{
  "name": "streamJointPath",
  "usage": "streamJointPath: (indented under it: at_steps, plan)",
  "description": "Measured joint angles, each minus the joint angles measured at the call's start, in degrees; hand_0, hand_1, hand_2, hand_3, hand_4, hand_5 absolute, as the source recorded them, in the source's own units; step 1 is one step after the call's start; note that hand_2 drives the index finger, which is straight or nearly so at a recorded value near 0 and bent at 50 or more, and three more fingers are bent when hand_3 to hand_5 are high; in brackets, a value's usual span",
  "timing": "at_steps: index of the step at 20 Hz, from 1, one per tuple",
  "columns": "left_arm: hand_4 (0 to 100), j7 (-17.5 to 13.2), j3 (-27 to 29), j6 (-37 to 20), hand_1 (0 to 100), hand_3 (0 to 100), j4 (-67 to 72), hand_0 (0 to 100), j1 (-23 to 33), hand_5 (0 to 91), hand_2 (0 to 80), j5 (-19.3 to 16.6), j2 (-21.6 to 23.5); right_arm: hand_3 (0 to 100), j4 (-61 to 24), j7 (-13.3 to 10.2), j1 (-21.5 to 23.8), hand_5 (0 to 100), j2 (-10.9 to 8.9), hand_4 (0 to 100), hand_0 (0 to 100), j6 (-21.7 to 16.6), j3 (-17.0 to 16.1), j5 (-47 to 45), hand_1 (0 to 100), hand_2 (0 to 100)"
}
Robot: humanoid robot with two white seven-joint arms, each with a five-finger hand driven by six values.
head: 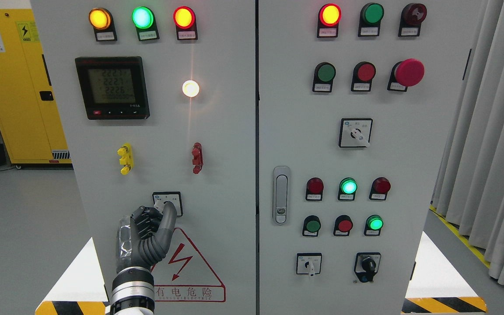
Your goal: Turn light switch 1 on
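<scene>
Our left hand (147,234) is up on the grey cabinet door (164,144) — dark fingers (168,217) curled around the small white rotary switch (167,203), low on the panel, above the red-bordered lightning warning triangle (184,267).

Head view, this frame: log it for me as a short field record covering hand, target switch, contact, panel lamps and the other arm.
view: head camera, facing a grey control cabinet
active hand: left hand, raised from the lower left
target: rotary switch on the left door, above the red warning triangle
contact: fingers on the switch knob; grip itself hidden
white lamp: lit, above the switch
meter display: on
right hand: not in view
</scene>
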Motion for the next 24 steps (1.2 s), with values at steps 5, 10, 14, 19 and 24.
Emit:
streamJointPath:
  at_steps: [5,10,14,19,24]
  plan:
    - [87,0.4,0.0,-0.2,54,89,0.0,32,0.0,84.7,61.6,0.1,0.0,0,0.0,0.0,0.0,0,0.0,0,0,0.0,0.0,0.0,50,4]
    - [87,0.2,0.0,-0.2,54,89,0.0,22,0.1,84.5,62.8,0.3,0.0,0,0.0,0.0,0.0,0,0.0,0,0,0.0,0.0,0.0,50,4]
    - [87,0.0,0.0,-0.2,54,90,-0.1,19,0.2,84.4,64.4,0.4,0.0,0,0.0,0.0,0.0,0,0.0,0,0,0.0,0.0,0.0,50,4]
    - [87,-0.1,0.0,-0.3,53,90,-0.1,14,0.4,84.3,65.4,0.6,0.0,0,0.0,0.0,0.0,0,0.0,0,0,0.0,0.0,0.0,50,4]
    - [87,-0.1,0.0,-0.5,53,91,-0.2,10,0.9,84.4,65.8,0.6,0.0,0,0.0,0.0,0.0,0,0.0,0,0,0.0,0.0,0.0,50,4]
